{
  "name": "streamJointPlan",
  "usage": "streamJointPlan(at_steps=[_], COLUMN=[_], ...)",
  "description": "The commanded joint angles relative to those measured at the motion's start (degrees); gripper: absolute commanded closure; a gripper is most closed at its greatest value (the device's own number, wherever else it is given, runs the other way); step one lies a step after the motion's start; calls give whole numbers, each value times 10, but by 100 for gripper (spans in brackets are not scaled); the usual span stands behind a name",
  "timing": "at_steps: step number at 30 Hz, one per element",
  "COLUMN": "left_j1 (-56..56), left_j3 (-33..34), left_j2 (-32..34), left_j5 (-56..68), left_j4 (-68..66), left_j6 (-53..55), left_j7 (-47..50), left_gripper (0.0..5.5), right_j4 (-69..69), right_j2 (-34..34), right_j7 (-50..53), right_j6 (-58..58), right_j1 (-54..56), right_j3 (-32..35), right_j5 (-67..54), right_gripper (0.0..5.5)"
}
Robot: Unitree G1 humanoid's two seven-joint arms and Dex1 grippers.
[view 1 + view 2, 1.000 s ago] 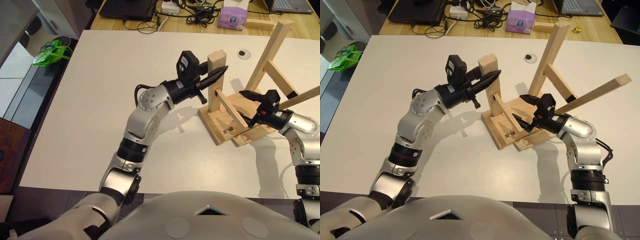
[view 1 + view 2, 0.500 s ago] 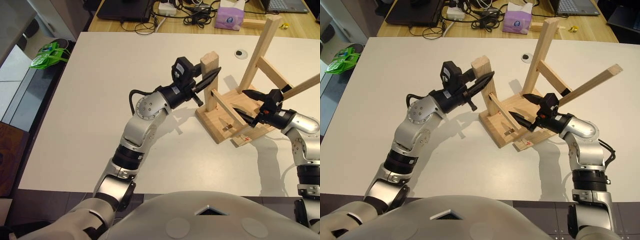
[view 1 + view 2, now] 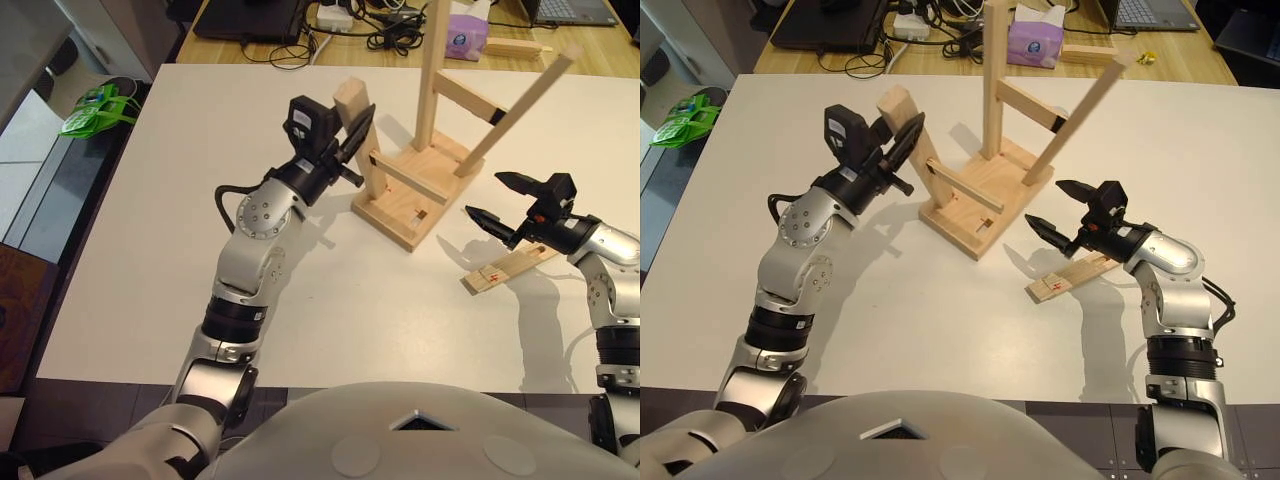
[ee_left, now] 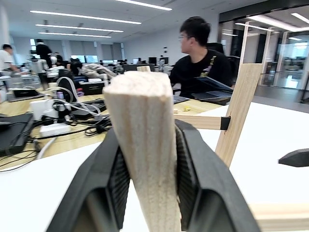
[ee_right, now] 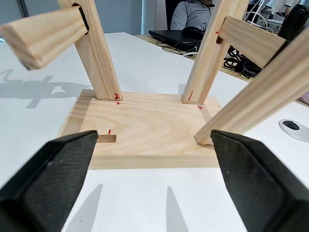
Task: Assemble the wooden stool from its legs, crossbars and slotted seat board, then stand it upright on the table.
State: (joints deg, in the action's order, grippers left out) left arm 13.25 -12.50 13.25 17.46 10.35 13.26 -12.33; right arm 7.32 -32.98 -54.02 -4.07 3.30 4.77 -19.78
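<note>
The partly built stool lies upside down, its seat board [image 3: 408,212] flat on the white table with three legs pointing up. My left gripper [image 3: 352,135] is shut on the nearest leg [image 4: 145,145], close to its top end. A crossbar on that leg has a free end; another links the tall upright leg [image 3: 430,70] and the slanted leg [image 3: 520,100]. A loose wooden piece [image 3: 508,268] with red marks lies flat on the table to the right. My right gripper [image 3: 490,196] hovers open just above it, facing the seat board [image 5: 145,125] with a gap between.
A desk behind the table holds cables, a laptop, a purple tissue pack [image 3: 1038,45] and a spare wooden bar [image 3: 520,45]. A green bag [image 3: 100,105] lies off the table's left edge. Bare table spreads in front and to the left.
My left gripper has pulled the stool leftward and turned it, still holding the leg. The stool has come off the loose wooden piece, which now lies bare under my right gripper.
</note>
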Motion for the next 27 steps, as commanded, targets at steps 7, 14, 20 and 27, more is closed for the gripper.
streamJointPlan(at_steps=[7, 14, 20, 27], left_j1=[-116, -99, -74, -58], left_j3=[-20, -29, -22, -23], left_j2=[-58, -85, -95, -93], left_j5=[-71, -100, -149, -200], left_j4=[-13, 32, 60, 93], left_j6=[169, 174, 130, -59], left_j7=[169, 186, 187, 162], left_gripper=[441, 344, 257, 158], right_j4=[-12, -12, -15, -5], right_j2=[3, 13, 19, 24], right_j7=[23, 32, 36, 38], right_j6=[7, 16, 17, 25], right_j1=[0, -10, -17, -19], right_j3=[5, 4, -4, -6], right_j5=[6, 7, 6, 9], right_gripper=[117, 117, 117, 117])
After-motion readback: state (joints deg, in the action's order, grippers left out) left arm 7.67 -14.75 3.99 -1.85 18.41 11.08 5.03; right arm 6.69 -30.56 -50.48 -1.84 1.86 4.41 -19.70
